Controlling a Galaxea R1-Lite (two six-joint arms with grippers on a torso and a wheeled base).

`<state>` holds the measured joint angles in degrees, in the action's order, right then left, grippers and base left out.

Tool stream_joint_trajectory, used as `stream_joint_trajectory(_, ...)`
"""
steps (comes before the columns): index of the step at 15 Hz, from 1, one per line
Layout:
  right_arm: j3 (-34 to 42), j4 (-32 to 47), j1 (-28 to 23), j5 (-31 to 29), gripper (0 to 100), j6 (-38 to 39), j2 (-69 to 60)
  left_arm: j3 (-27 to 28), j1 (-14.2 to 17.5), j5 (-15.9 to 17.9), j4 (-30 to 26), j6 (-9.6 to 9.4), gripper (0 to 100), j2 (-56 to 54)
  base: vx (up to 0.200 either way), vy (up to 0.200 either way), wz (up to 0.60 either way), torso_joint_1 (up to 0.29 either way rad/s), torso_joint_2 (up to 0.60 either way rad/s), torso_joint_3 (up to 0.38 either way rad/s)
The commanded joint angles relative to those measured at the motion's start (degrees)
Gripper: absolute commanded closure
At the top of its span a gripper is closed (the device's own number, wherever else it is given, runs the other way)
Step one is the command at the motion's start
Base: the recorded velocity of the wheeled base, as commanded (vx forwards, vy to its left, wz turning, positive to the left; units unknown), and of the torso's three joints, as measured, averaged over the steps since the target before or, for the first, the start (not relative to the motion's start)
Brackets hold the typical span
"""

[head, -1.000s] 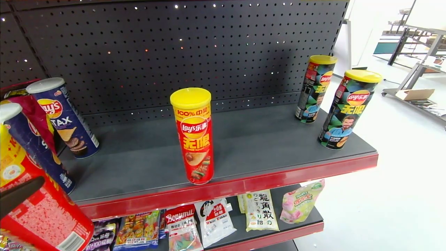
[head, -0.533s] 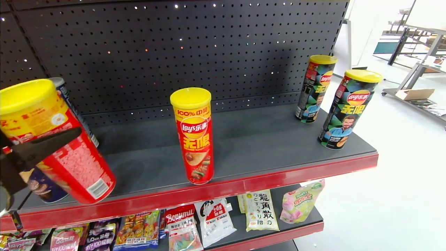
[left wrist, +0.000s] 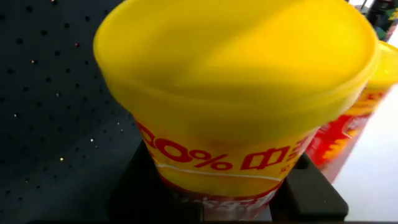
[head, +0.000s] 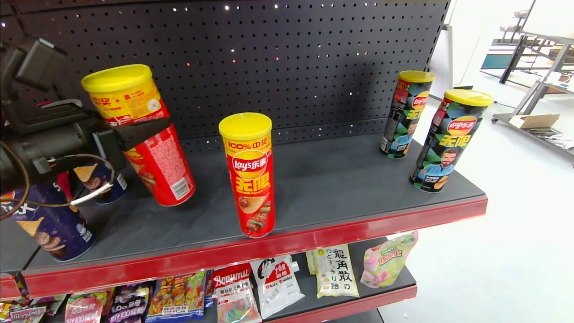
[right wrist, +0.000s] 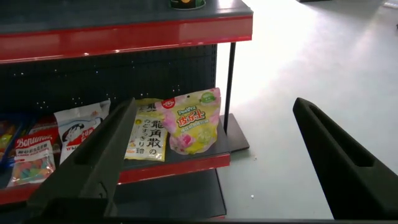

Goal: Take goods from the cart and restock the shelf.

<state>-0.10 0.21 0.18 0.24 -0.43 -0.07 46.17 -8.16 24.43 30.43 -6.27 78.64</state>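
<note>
My left gripper (head: 134, 134) is shut on a red chip can with a yellow lid (head: 148, 143), held tilted just above the grey shelf board (head: 332, 179), left of a second red can (head: 249, 175) standing upright near the front edge. The left wrist view has the held can (left wrist: 236, 106) from its lid end, the standing red can (left wrist: 348, 137) beside it. My right gripper (right wrist: 217, 155) is open, low down in front of the lower shelf, nothing between its fingers (right wrist: 93, 162).
Two dark green-patterned cans (head: 406, 114) (head: 448, 141) stand at the shelf's right end. Blue cans (head: 49, 224) stand at the left end. Snack bags (head: 334, 271) lie on the lower shelf (right wrist: 180, 168). A perforated black back panel (head: 269, 58) closes the rear.
My left arm has lifted the red can from the lower left and carried it up and rightward over the shelf, toward the back, more upright than before.
</note>
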Motion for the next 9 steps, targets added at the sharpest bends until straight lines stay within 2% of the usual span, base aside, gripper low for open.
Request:
stream_joint_trajectory(1, 0.01, 0.06, -0.01, 0.02, 0, -0.01, 0.07, 2.35, -4.15, -4.65, 4.2, 0.99, 100, 8.19, 0.0, 0.0, 0.0, 0.0, 0.0, 0.0)
stream_joint_trajectory(2, 0.01, 0.06, -0.01, 0.02, 0, -0.01, 0.07, 3.58, -5.91, -6.85, 4.55, 1.61, 100, 9.78, 0.0, 0.0, 0.0, 0.0, 0.0, 0.0)
stream_joint_trajectory(4, 0.01, -0.03, -0.01, 0.02, 0, -0.01, 0.07, 7.1, -9.69, -10.63, 4.64, 4.16, 100, 12.68, 0.0, 0.0, 0.0, 0.0, 0.0, 0.0)
stream_joint_trajectory(5, 0.01, -0.03, -0.01, 0.02, 0, -0.01, 0.07, 8.77, -10.3, -11.25, 4.64, 4.77, 100, 14.26, 0.0, 0.0, 0.0, 0.0, 0.0, 0.0)
stream_joint_trajectory(9, 0.01, -0.03, -0.01, 0.02, 0, -0.01, 0.07, 12.46, -10.39, -12.3, 5.52, 4.86, 100, 19.36, 0.0, 0.0, 0.0, 0.0, 0.0, 0.0)
